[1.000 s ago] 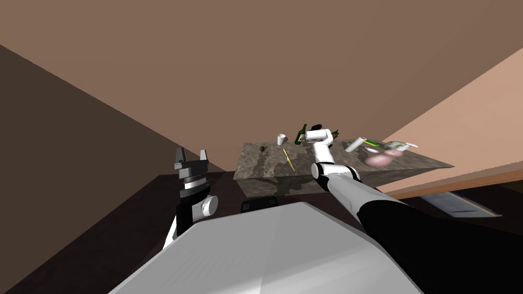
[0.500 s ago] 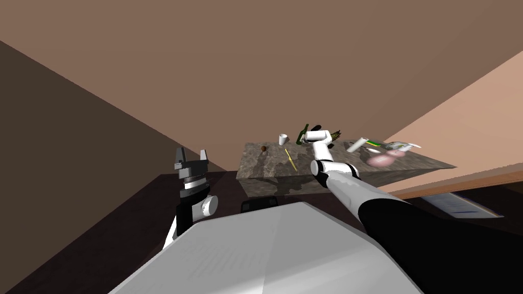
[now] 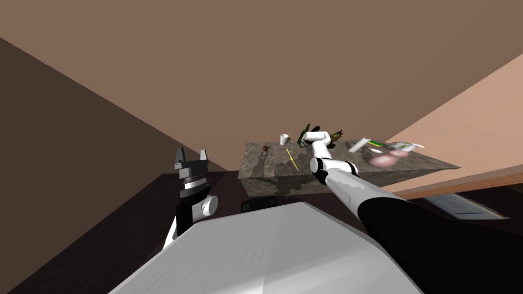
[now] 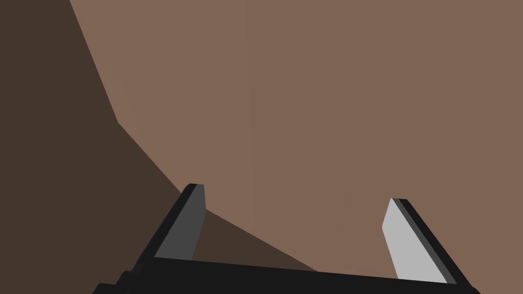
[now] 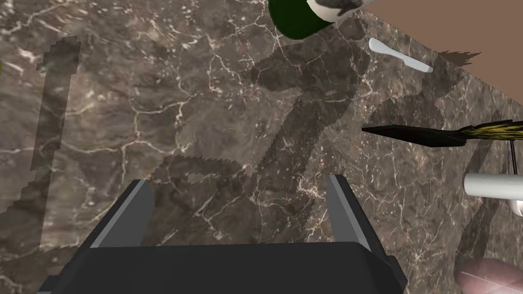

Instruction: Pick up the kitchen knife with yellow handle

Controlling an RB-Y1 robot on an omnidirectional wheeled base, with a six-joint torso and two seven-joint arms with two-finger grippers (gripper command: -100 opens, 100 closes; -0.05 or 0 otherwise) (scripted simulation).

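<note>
A spiky yellow-green thing with a dark end lies on the marble table (image 5: 194, 117). It is off to one side of my right gripper (image 5: 240, 204) and apart from it. In the head view that spiky thing lies just beyond my right hand. My right gripper (image 3: 305, 142) hovers low over bare marble, open and holding nothing. The kitchen knife with the yellow handle (image 3: 291, 159) lies nearer on the table. My left gripper (image 3: 190, 157) is raised at my left, open and holding nothing.
A green bottle (image 3: 305, 131) is near my right hand; its base (image 5: 301, 15) is close ahead of the fingers. On the table are also a white cup (image 3: 284, 139), a small brown ball (image 3: 265, 148), a white cylinder (image 3: 359, 145), a pink lump (image 3: 382, 160) and a white utensil (image 5: 401, 55).
The green bottle is still beside my right hand. My right forearm has shifted slightly left. The left arm has not moved.
</note>
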